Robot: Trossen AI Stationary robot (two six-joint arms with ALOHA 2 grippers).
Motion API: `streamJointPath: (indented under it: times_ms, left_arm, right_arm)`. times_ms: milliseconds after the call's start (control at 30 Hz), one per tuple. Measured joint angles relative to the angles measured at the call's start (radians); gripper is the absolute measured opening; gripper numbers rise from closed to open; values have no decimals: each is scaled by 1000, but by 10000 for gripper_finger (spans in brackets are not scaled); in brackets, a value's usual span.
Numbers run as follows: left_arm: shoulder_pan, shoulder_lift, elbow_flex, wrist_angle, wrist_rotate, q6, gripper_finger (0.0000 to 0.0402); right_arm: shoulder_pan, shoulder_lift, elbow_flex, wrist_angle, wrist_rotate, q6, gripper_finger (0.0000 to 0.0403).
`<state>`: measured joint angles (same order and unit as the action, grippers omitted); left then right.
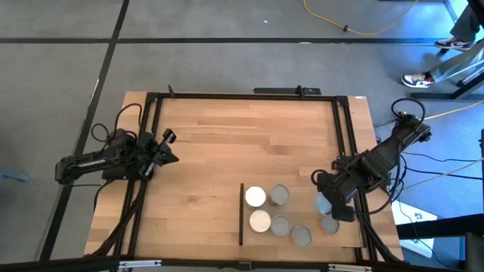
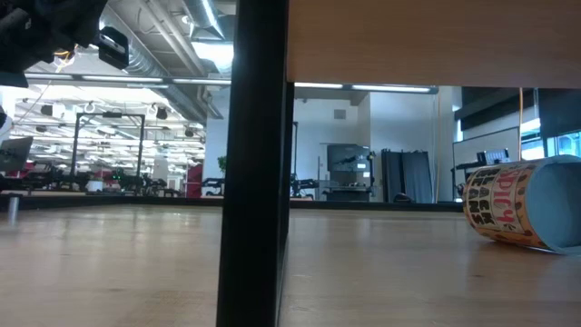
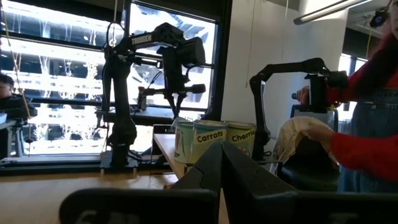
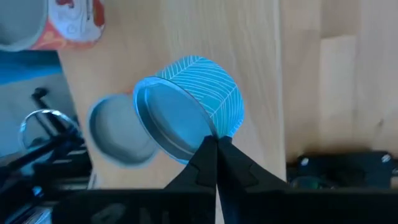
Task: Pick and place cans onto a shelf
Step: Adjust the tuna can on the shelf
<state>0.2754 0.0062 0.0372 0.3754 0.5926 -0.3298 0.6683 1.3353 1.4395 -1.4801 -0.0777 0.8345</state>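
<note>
The short metal can with a pale blue hatched label (image 4: 205,102) hangs tilted from my right pincer (image 4: 216,144), its round silver end turned toward my wrist, at the near right edge of the flat light-wood shelf board (image 1: 299,215). My two dark fingertips are pressed together right at the rim of that can, touching its edge, with the rim clamped between them. Just beside it stands an upright can with a grey top (image 1: 329,224), and past that, in my wrist view, an orange-and-white labelled can (image 4: 71,25) stands upright. Farther along the board stand two white-topped cans (image 1: 255,197), one behind the other, just inside the thin dark strip (image 1: 241,214) that runs along the board's short edge, with three silver-topped cans (image 1: 280,195) close beside them. From table height, a can with a yellow printed label (image 2: 522,213) lies on its side on the wood. My left pincer (image 1: 170,148) waits well apart over the left side of the black-framed wooden tabletop (image 1: 227,128), its fingers also together but empty. A person in a red sleeve (image 3: 364,152) shows in the room beyond.
</note>
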Motion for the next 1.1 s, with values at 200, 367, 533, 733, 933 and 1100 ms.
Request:
streamJointPath:
  times_ms: [200, 367, 533, 733, 933, 1100]
  left_arm:
    - [0, 0, 0, 0, 0, 0, 0]
    - [0, 0, 0, 0, 0, 0, 0]
    - [0, 0, 0, 0, 0, 0, 0]
    - [0, 0, 0, 0, 0, 0, 0]
    - [0, 0, 0, 0, 0, 0, 0]
    - [0, 0, 0, 0, 0, 0, 0]
  right_arm:
    - [-41, -23, 1, -58, -80, -2, 0]
    - [-78, -46, 1, -80, -135, -2, 0]
    - [-103, -47, 1, -92, -184, -27, 0]
    - [-149, -47, -6, -91, -185, -61, 0]
    - [-182, -47, -15, -88, -168, -69, 0]
    - [-182, -47, -90, -91, -238, -62, 0]
